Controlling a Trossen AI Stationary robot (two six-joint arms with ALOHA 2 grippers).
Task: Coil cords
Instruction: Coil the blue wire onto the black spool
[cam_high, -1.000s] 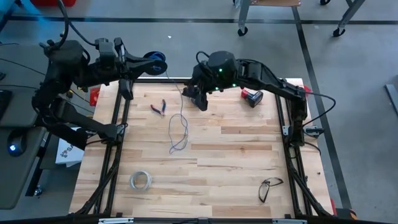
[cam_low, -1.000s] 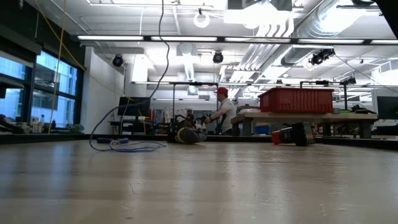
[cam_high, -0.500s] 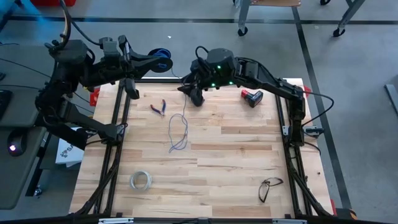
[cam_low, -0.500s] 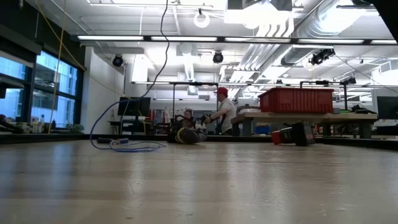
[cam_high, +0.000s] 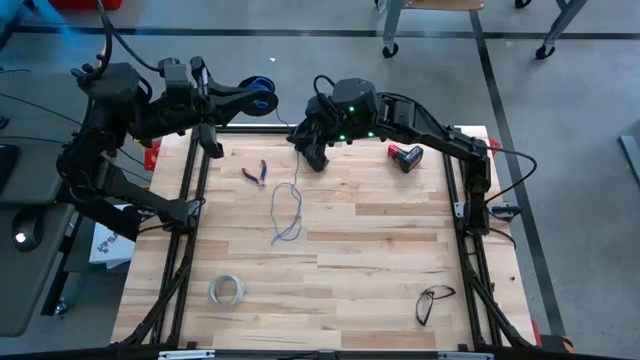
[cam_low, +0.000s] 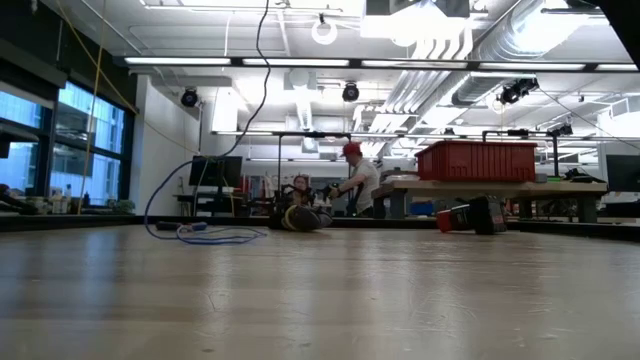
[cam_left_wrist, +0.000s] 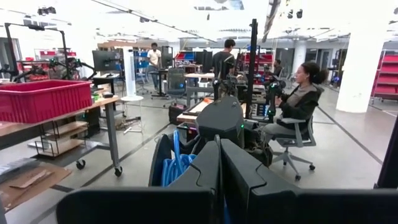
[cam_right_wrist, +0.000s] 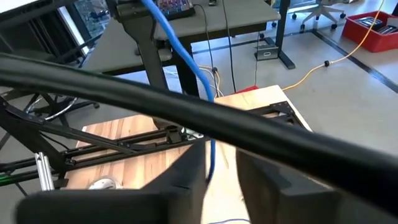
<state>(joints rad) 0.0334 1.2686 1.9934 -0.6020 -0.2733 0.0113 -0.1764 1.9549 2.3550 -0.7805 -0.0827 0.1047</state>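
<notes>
Pale wooden table (cam_high: 380, 250), workshop floor all round, and we start at the near edge: tape ring (cam_high: 226, 290) at 7 o'clock, glasses (cam_high: 434, 300) at 5. Moving up, the wire (cam_high: 287, 215) lies in loose loops just left of centre, and its far end climbs off the wood towards 12.

There's the action. The right gripper (cam_high: 318, 160) hangs over the table at 12 o'clock, and it has edged farther out in the last second. Its wrist view shows the wire (cam_right_wrist: 208, 149) running straight between the fingers (cam_right_wrist: 186, 171). They stand slightly apart, one on each side, so not a pinch yet, but it looks set to guide the strand.

Pliers (cam_high: 255, 172) at 11, a red and black tool (cam_high: 406, 156) at 1.

Farthest out, past the edge at 11, the left gripper (cam_high: 240, 96) has swung a touch and sits pressed together on the spool (cam_high: 256, 97), holding it in the air.

My read: winding is already under way, with plenty of slack left.
</notes>
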